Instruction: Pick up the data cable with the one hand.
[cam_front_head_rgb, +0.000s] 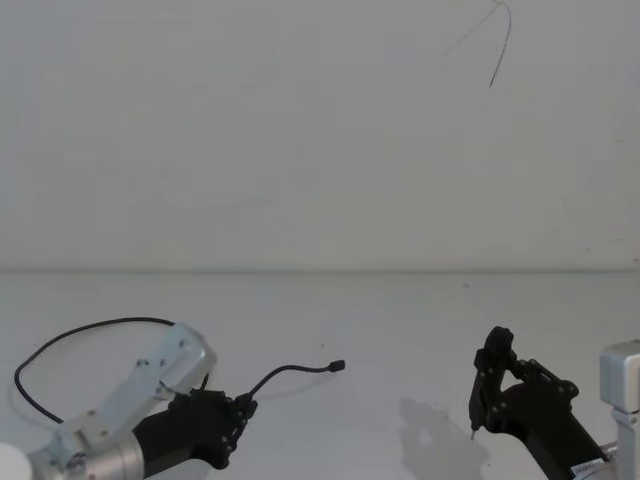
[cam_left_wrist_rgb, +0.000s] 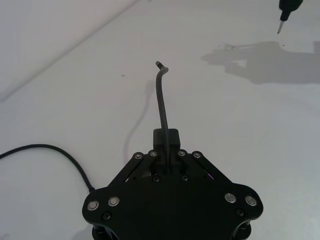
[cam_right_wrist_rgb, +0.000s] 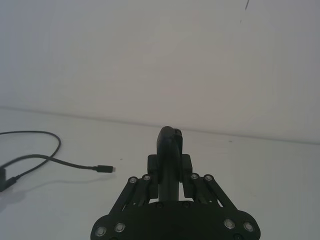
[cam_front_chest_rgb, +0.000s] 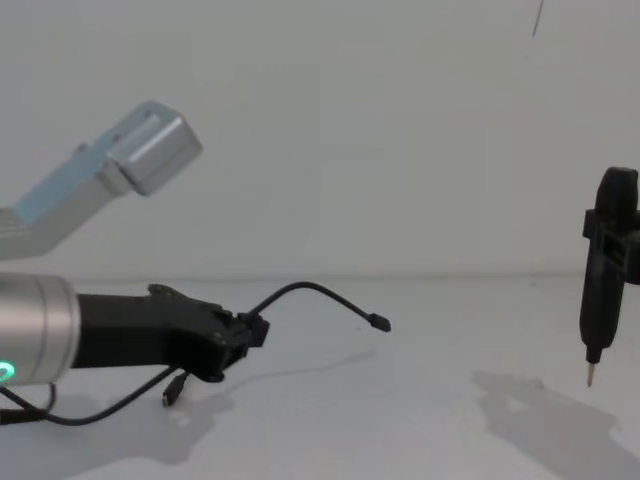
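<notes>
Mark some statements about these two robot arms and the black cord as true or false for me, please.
1. The left gripper has its jaws shut on the data cable. True.
2. The cable's far plug lies flat on the table. False: it is raised above the table.
3. The right gripper holds a pen-shaped tool, tip down. True.
4. The tool's tip touches the cable. False: they are well apart.

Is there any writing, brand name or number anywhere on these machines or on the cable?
Small white label on the right arm: the print is too small to read.
No other text: none shows on the left gripper, low on the left and holding the data cable, nor on the pen-shaped tool in the right gripper.
</notes>
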